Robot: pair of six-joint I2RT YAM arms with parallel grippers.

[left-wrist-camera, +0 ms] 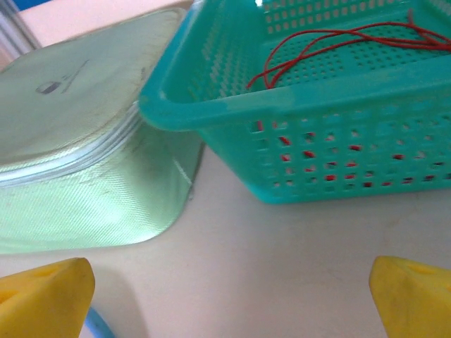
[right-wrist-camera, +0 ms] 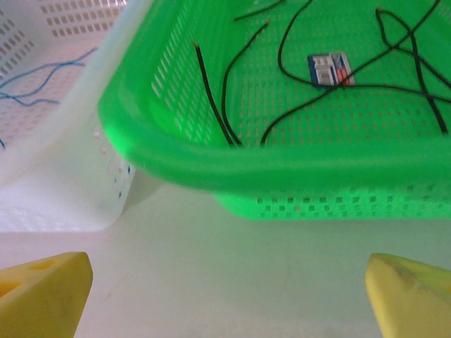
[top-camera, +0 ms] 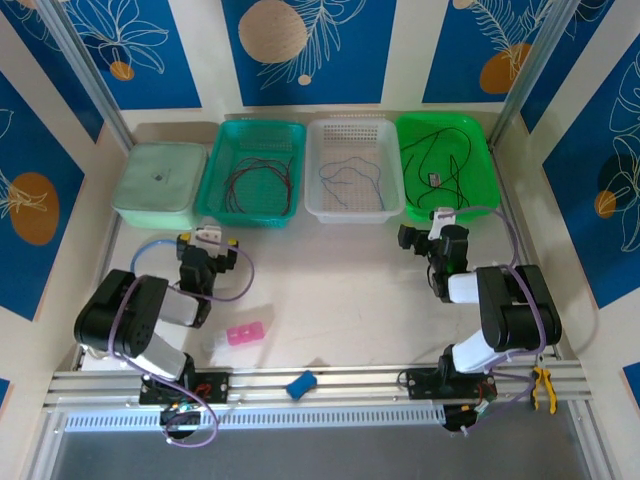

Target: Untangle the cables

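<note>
The cables lie sorted in three baskets at the back of the table. Red cables (top-camera: 262, 180) (left-wrist-camera: 317, 42) loop in the teal basket (top-camera: 215, 195) (left-wrist-camera: 211, 113). A thin blue cable (top-camera: 350, 175) (right-wrist-camera: 42, 77) lies in the white basket (top-camera: 318, 205) (right-wrist-camera: 77, 176). Black cables (top-camera: 440, 160) (right-wrist-camera: 282, 77) curl in the green basket (top-camera: 480, 205) (right-wrist-camera: 282, 169). My left gripper (top-camera: 208, 240) (left-wrist-camera: 229, 296) is open over bare table just in front of the teal basket. In front of the green basket my right gripper (top-camera: 435, 225) (right-wrist-camera: 225, 296) is open, holding nothing.
A pale green lidded box (top-camera: 160, 180) (left-wrist-camera: 70, 141) stands left of the teal basket. A small printed tag (right-wrist-camera: 330, 69) lies among the black cables. A pink piece (top-camera: 247, 333) and a blue piece (top-camera: 301, 382) lie near the front rail; yellow pliers (top-camera: 541, 388) hang at the right.
</note>
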